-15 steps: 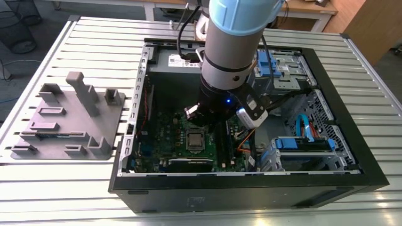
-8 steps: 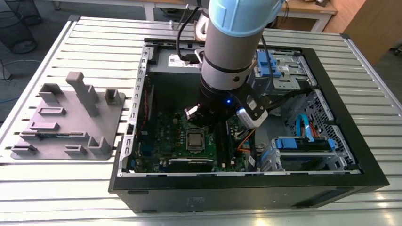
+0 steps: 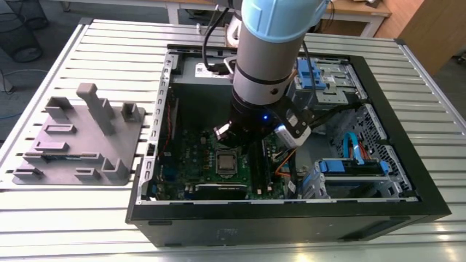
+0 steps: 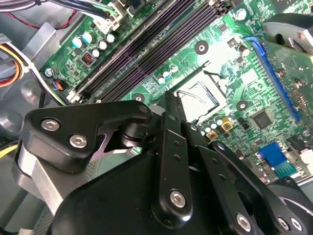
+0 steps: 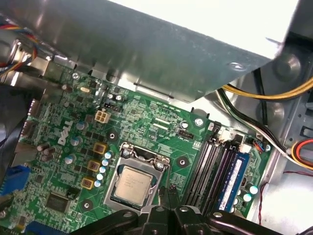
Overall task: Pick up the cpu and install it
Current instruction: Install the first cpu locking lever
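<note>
The cpu (image 5: 133, 183) is a flat silver-grey square lying in its socket on the green motherboard (image 5: 146, 127), with a metal frame around it. It also shows under glare in the second wrist view, cpu (image 4: 198, 98), and in the exterior view, cpu (image 3: 226, 162). My gripper (image 5: 164, 192) hangs just beside the socket's edge, its black fingers together with nothing between them. In the second wrist view the gripper (image 4: 167, 98) tip points at the socket's corner. The arm (image 3: 269, 71) reaches down into the open computer case.
Black memory slots (image 5: 210, 166) run beside the socket, with one blue-labelled module in them. Cable bundles (image 5: 274, 93) lie near the case wall, and a metal housing (image 5: 161, 49) overhangs the board. A grey fixture tray (image 3: 80, 142) stands on the slatted table at the exterior view's left.
</note>
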`<move>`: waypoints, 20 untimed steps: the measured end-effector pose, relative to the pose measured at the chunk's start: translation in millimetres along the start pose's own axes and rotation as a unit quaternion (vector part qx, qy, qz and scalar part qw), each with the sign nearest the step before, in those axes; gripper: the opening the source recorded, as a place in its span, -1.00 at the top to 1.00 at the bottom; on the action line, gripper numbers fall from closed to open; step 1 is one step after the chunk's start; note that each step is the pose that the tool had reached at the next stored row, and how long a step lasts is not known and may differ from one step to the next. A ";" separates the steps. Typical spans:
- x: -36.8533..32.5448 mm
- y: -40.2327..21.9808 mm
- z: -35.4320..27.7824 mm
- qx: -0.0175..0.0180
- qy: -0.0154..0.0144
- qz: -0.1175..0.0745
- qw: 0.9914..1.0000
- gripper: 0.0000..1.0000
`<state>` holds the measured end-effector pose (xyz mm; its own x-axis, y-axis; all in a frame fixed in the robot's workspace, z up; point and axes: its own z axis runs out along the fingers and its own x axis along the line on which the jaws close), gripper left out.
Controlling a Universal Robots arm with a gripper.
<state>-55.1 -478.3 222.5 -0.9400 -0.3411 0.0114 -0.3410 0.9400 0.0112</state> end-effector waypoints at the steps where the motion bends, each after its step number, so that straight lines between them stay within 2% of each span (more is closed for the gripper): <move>1: 0.1 0.0 0.0 0.000 0.000 -0.006 1.000 0.79; 6: 1.7 0.6 0.1 0.003 0.001 -0.023 1.000 0.79; 9: 1.9 0.4 1.2 0.003 0.001 -0.035 0.999 0.79; 15: 2.3 -0.7 6.6 0.004 0.002 -0.059 0.998 0.79; 20: 3.5 -4.2 10.9 0.004 0.002 -0.069 0.998 0.79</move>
<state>-57.1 -483.4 211.6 -0.8841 -0.4671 0.0137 -0.4671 0.8842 0.0056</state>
